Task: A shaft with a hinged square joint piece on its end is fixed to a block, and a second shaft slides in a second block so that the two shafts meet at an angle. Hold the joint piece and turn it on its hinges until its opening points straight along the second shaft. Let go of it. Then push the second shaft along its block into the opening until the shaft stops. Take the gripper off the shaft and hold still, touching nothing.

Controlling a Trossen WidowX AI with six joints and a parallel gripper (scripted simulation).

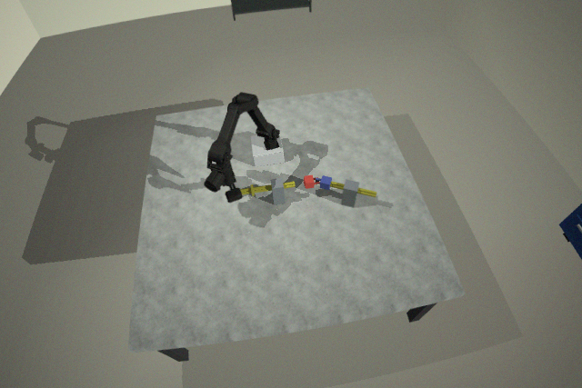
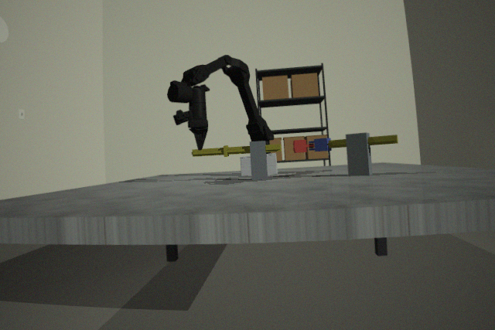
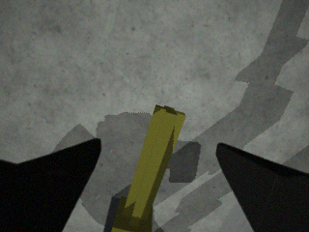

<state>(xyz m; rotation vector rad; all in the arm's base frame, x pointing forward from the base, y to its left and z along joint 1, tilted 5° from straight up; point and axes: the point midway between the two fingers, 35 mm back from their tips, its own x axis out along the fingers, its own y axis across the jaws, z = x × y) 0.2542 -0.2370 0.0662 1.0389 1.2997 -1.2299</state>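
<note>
The yellow second shaft (image 1: 265, 188) (image 2: 211, 151) (image 3: 154, 164) with its collar (image 1: 252, 190) (image 2: 226, 151) runs through the second grey block (image 1: 278, 194) (image 2: 257, 163). A gap separates its inner end from the red joint piece (image 1: 308, 182) (image 2: 300, 146). That piece is hinged to a blue part (image 1: 325, 183) (image 2: 321, 144) on the first shaft (image 1: 368, 192) (image 2: 384, 140), held in the other grey block (image 1: 349, 196) (image 2: 356, 155). The red piece faces roughly toward the second shaft; its opening is not clearly visible. My gripper (image 2: 199, 147) (image 3: 159, 146) is open and empty at the second shaft's outer end, one finger on each side in the wrist view.
The arm's white base box (image 1: 267, 156) (image 2: 245, 166) stands behind the second block. The blocks stand on the mottled grey table (image 1: 291, 271) (image 2: 223, 199). A shelf rack (image 1: 270, 2) (image 2: 289, 100) with brown boxes stands beyond the table.
</note>
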